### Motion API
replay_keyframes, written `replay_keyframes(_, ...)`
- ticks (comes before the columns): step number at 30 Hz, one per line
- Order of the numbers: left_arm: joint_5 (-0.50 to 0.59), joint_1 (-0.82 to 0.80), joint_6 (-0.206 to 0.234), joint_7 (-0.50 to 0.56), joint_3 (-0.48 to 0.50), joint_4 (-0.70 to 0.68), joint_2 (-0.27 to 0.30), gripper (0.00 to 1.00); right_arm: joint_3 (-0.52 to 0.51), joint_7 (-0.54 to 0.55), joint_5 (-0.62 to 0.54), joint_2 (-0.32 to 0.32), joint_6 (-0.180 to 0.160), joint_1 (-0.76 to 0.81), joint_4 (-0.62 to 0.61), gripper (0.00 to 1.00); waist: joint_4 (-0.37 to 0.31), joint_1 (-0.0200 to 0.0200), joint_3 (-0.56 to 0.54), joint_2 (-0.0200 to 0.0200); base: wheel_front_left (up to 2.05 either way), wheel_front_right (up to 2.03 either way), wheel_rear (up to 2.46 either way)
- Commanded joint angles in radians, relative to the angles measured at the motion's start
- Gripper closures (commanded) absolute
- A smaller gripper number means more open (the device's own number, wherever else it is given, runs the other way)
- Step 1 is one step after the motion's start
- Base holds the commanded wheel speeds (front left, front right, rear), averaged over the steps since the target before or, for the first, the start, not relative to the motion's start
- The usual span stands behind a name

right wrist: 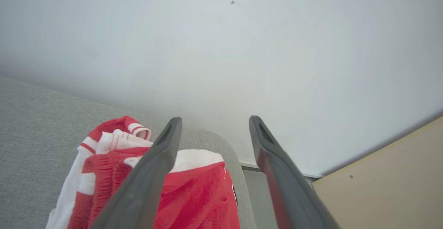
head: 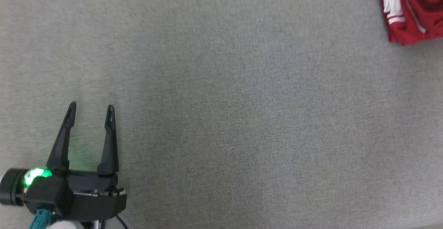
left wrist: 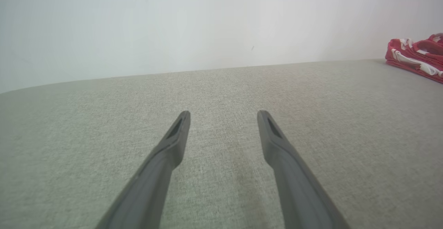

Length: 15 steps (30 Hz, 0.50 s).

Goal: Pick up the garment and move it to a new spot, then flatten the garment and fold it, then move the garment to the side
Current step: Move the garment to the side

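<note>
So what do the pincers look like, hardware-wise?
Left pincer: two long dark tapered fingers with slotted tips, black blocky body, green light at the wrist, teal plug, thin black cable. Right pincer: matching dark-grey slotted fingers.

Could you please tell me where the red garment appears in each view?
Head view: garment in the top right corner, cut off by the edge.
Left wrist view: garment at the right edge, upper part.
Right wrist view: garment at the bottom, left of centre, partly behind the right hand.
Shared landmark: the grey fabric surface it lies on.
</note>
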Motion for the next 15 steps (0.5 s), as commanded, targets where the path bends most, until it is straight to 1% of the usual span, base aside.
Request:
replay_keyframes(1, -0.002, 0.020, 0.004, -0.003, 0.006, 0.004, -0.006, 0.00, -0.003, -0.022, 0.011, 0.014, -0.003, 0.028, -0.009, 0.00, 0.023, 0.0000, -0.060, -0.0001, 0.00, 0.00, 0.00)
replay_keyframes(5, -0.012, 0.053, 0.013, -0.003, 0.021, 0.016, -0.022, 0.00, -0.031, -0.079, 0.054, 0.045, -0.003, 0.090, -0.048, 0.00, 0.038, 0.0000, -0.132, -0.0001, 0.00, 0.00, 0.00)
replay_keyframes(10, -0.020, 0.100, 0.019, -0.003, 0.048, 0.028, -0.036, 0.00, -0.084, -0.102, 0.095, 0.099, -0.003, 0.213, -0.135, 0.00, 0.049, 0.0000, -0.217, -0.0001, 0.00, 0.00, 0.00)
replay_keyframes(15, -0.028, 0.141, 0.021, -0.003, 0.070, 0.047, -0.049, 0.00, -0.178, -0.102, 0.078, 0.142, -0.003, 0.394, -0.289, 0.00, 0.065, 0.0000, -0.290, -0.0001, 0.00, 0.00, 0.00)
